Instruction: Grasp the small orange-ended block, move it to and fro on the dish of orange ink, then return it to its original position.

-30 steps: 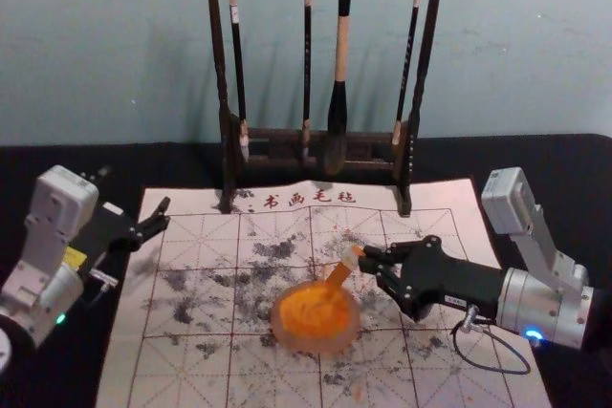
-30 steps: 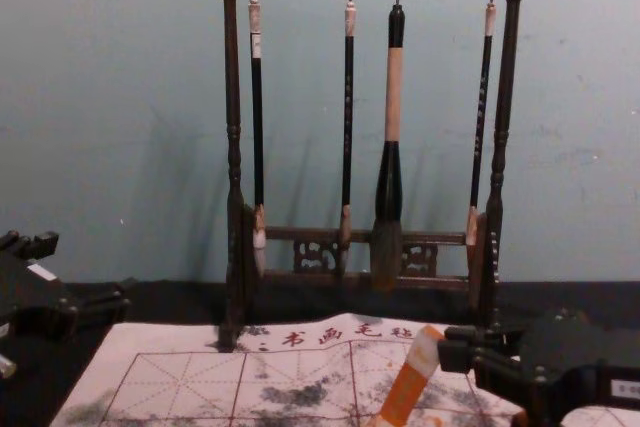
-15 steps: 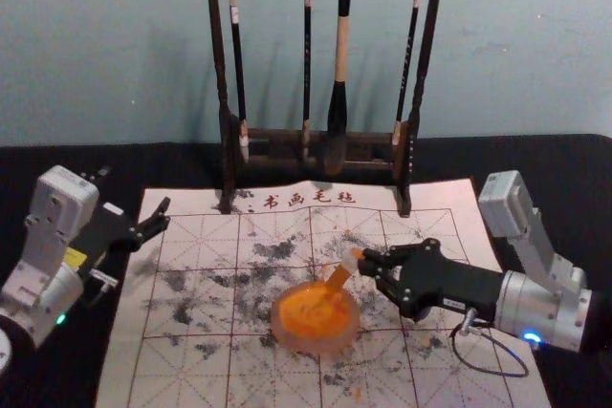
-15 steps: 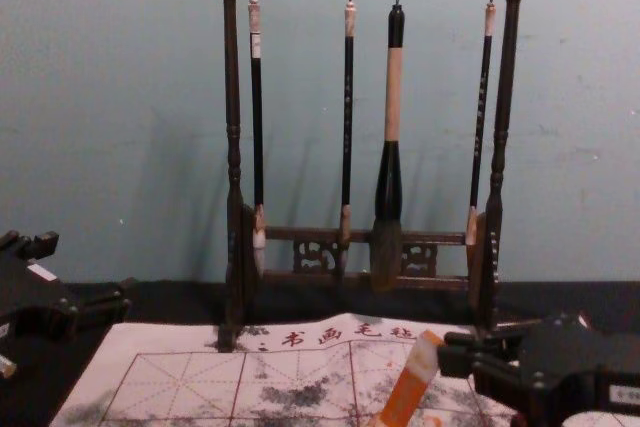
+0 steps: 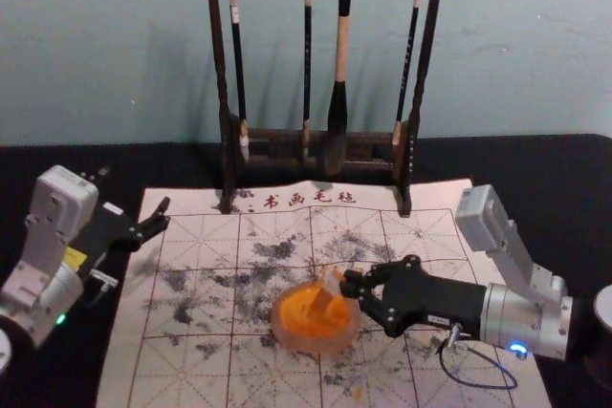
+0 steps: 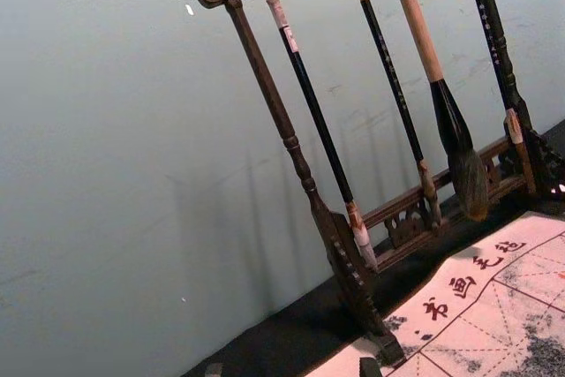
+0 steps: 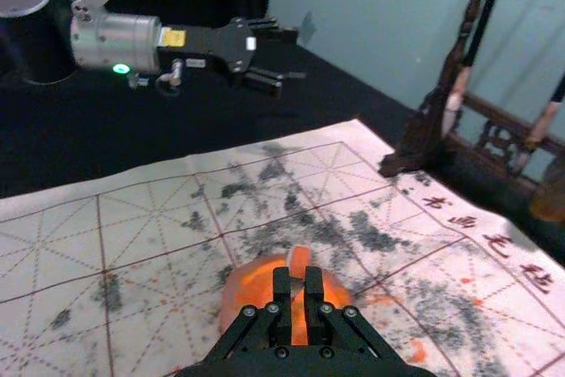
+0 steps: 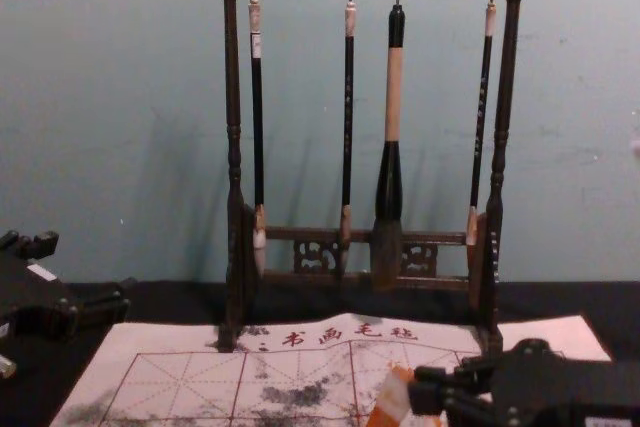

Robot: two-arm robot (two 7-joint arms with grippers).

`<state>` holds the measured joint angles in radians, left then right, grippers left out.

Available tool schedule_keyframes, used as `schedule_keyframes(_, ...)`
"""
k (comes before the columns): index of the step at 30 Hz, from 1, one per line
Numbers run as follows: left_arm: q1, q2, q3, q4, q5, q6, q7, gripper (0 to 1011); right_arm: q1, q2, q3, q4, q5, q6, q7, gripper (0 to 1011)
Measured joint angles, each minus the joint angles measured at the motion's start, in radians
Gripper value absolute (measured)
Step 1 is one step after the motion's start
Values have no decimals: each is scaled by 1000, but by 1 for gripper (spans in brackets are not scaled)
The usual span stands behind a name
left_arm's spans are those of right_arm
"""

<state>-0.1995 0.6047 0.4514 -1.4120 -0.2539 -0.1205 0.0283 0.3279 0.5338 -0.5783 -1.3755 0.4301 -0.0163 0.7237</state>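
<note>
My right gripper (image 5: 350, 286) reaches in from the right in the head view, shut on the upper end of the small block (image 5: 329, 289). The block tilts, its lower end on the orange ink in the round dish (image 5: 288, 334). In the right wrist view the right gripper (image 7: 300, 293) pinches the block (image 7: 298, 260) over the dish (image 7: 231, 299), hiding part of both. The chest view has the orange-and-white block (image 8: 392, 399) leaning at the bottom edge. My left gripper (image 5: 164, 217) is parked open at the mat's left edge.
A dark wooden rack (image 5: 226, 164) with several hanging brushes (image 5: 338, 93) stands behind the dish at the mat's far edge. The ink-stained white mat (image 5: 191, 370) lies under the dish on a black-covered table (image 5: 48, 164).
My right gripper has moved left and slightly nearer, carrying the block further over the dish. The left arm, the dish and the rack have stayed where they were.
</note>
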Motion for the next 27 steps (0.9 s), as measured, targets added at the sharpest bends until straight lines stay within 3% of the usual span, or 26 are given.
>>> schedule_keyframes(7,0,0,0,0,0,0,0,1001,10,-4,-25,11,-3,5,16,62)
schedule_keyframes(27,0,0,0,0,0,0,0,1001,57,-40,-50,74,-19,-4,19,62)
